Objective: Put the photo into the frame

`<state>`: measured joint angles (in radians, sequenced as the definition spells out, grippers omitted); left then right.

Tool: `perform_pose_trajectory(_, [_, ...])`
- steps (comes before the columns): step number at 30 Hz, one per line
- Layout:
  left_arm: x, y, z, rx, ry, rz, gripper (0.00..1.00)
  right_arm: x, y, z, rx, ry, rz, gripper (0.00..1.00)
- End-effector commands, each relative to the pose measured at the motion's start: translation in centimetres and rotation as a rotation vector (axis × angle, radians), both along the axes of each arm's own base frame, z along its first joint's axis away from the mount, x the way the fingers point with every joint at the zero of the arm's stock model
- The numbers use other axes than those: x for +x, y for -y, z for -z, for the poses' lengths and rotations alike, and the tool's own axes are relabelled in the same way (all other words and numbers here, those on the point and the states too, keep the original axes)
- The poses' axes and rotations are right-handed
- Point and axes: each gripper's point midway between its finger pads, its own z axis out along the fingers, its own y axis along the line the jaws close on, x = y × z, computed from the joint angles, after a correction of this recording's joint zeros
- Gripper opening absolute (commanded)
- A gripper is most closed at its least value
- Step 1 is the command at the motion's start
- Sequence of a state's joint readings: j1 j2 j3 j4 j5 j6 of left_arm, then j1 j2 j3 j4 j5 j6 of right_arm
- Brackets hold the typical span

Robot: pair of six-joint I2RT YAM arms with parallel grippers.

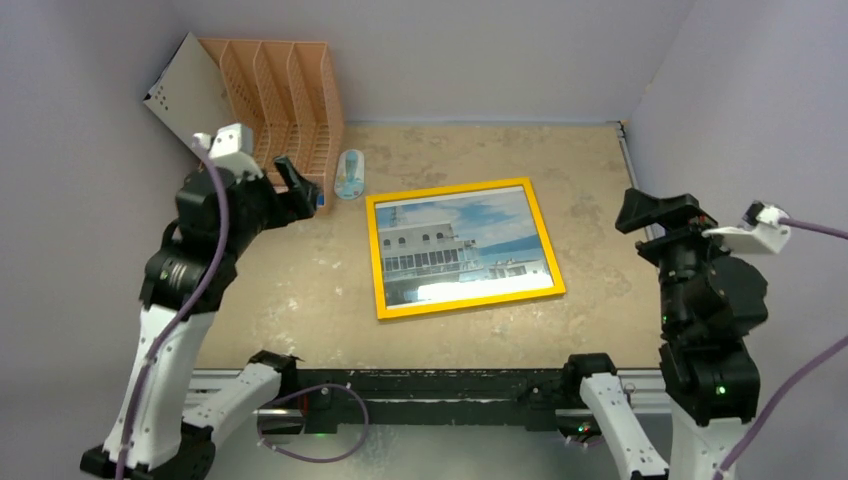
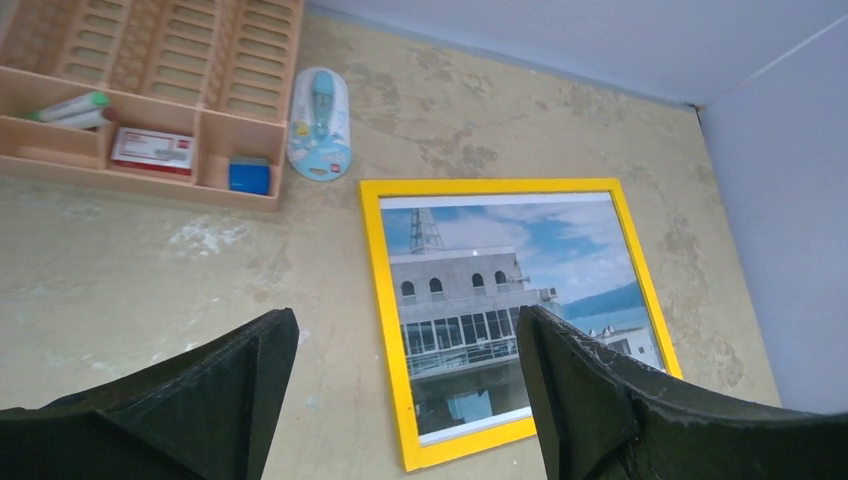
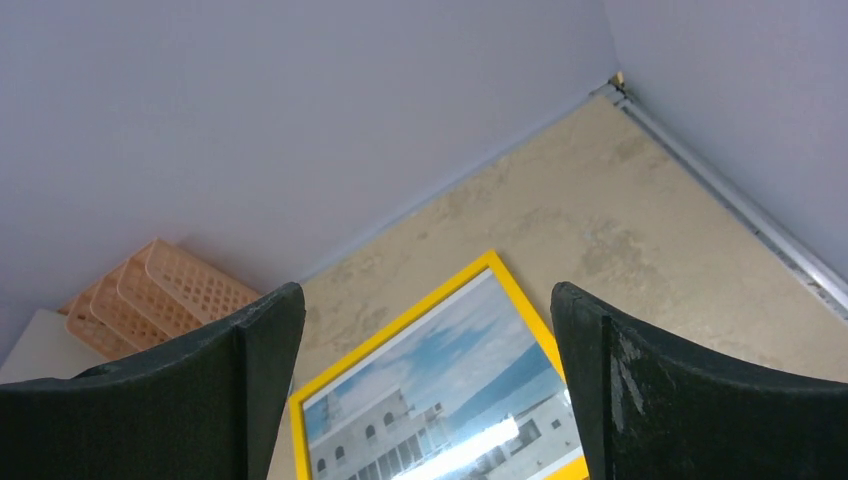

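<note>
- The bench (image 1: 300, 290) carries everything; both arms rise from its near edge.
- The frame (image 1: 374, 258) lies flat about mid-bench, a little right of centre, yellow rim up. Its long side runs left to right, with the right end skewed slightly toward the far edge.
- The photo (image 1: 462, 248) sits inside that rim, picture side up, with glare across its lower part, so it looks to be behind the pane already and the job seems as good as done.
- The file rack (image 1: 285, 100) stands in the far left corner, well apart from the frame.
- The left claw (image 1: 296, 190) hangs above the bench just in front of the rack, spread wide and empty; the frame lies to its right.
- The right claw (image 1: 650, 212) is raised by the right edge, also wide and empty; the frame lies to its left. Neither claw is clearly nearer, the left perhaps by a shade.
- A small blister packet (image 1: 350, 173) lies between the rack and the frame's far left corner.
</note>
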<state>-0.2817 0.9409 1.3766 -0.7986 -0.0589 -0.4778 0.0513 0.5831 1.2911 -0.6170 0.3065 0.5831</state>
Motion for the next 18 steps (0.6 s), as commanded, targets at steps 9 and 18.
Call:
perform_pose_trajectory(9, [-9.9,-7.3,-4.9,0.111,0.069,-0.204,0.84,-6.4,2.1,-2.6,-0.097,0.000,0.078,0.99])
perform_pose_trajectory(18, [-12.2,-7.7,-5.8,0.070,0.085,-0.204,0.85,-8.4,1.9,-4.3,-0.096,0.031,0.066,0.99])
